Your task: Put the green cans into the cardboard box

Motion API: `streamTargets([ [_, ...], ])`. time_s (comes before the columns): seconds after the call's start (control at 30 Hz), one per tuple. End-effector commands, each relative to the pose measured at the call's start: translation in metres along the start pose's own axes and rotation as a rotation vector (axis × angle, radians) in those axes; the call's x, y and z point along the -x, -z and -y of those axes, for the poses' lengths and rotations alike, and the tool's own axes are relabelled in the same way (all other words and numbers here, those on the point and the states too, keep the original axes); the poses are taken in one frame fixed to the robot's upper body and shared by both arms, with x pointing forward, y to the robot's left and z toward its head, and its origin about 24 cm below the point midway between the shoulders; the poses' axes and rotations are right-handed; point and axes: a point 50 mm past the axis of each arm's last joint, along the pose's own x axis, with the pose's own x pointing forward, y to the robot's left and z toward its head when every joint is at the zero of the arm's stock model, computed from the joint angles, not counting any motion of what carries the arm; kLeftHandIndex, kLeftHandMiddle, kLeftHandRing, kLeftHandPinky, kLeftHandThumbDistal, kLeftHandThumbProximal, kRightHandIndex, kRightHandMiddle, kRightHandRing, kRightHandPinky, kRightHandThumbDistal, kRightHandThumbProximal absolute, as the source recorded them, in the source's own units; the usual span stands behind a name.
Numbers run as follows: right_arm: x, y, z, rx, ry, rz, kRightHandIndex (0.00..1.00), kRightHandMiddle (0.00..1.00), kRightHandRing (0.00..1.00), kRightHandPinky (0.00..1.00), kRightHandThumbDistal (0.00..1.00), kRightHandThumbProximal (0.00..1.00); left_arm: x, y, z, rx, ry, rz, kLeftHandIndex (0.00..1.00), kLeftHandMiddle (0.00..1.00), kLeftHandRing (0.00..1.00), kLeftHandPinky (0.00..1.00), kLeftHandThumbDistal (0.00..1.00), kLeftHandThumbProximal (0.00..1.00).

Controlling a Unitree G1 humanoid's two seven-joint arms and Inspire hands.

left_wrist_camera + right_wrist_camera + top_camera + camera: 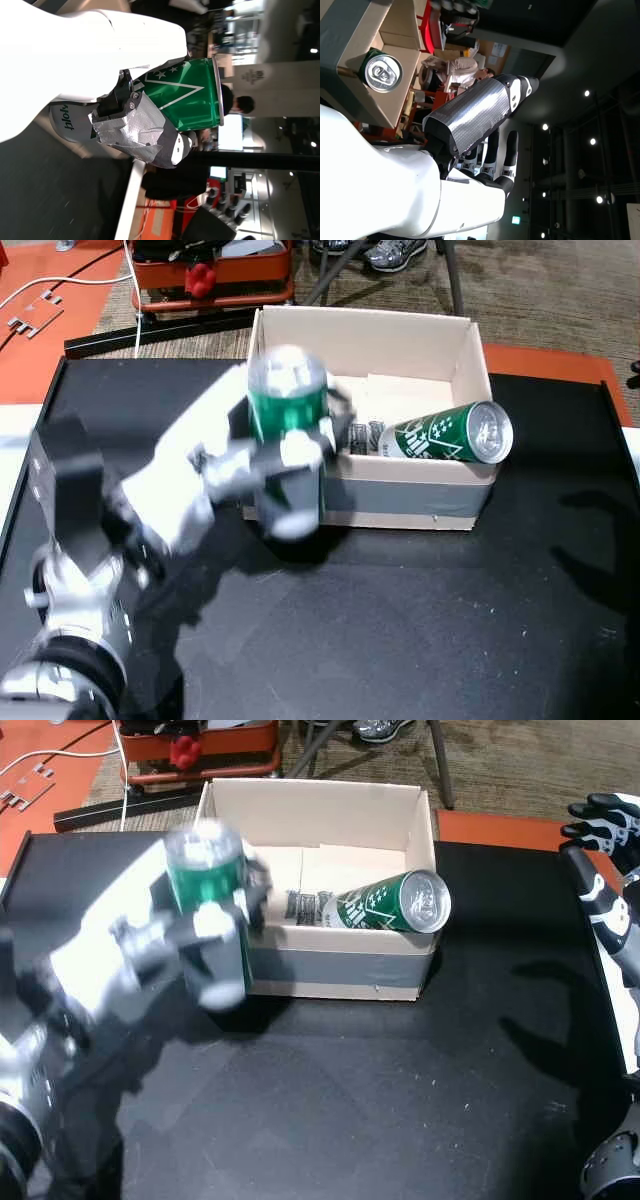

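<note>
Fingers (300, 450) of left hand (235, 465) wrapping around upright green can (288, 400), taped thumb (135, 132) pressing its side, can top standing clear above fingers. Held can hovering at left front corner of cardboard box (420, 505) on black counter (400, 640). Second green can (450, 435) lying tilted inside box, resting on front wall. Right hand (605, 850) holding nothing, fingers spread, well apart at counter's right edge.

Green can (192, 92): glossy printed metal. Cardboard box (395, 340): matt, grey tape band. Left hand (135, 127): smooth white plastic, taped thumb. Table (400, 620): matt black.
</note>
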Motion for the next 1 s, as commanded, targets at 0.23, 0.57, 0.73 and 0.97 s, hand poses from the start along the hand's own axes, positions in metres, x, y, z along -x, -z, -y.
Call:
streamTargets([
  [0.23,-0.003,0.003,-0.004,-0.005,0.009,0.001,0.43,0.46,0.54,0.57,1.00,0.34,-0.022,-0.059,-0.020,-0.157,-0.003,0.211,0.43,0.33,0.34,0.39,0.00,0.00],
  [0.57,-0.006,0.005,-0.009,-0.020,0.007,-0.007,0.43,0.47,0.55,0.58,0.98,0.33,-0.060,-0.136,-0.020,-0.424,0.004,0.368,0.56,0.39,0.34,0.38,0.00,0.00],
  [0.73,-0.006,0.006,-0.010,-0.027,0.002,-0.006,0.44,0.48,0.56,0.58,0.96,0.31,-0.074,-0.140,-0.018,-0.513,-0.052,0.274,0.58,0.43,0.38,0.43,0.00,0.00],
  [0.97,-0.004,0.006,-0.012,-0.023,0.005,0.006,0.44,0.48,0.56,0.59,0.98,0.33,-0.085,-0.122,-0.011,-0.555,-0.082,0.122,0.64,0.41,0.34,0.42,0.00,0.00],
])
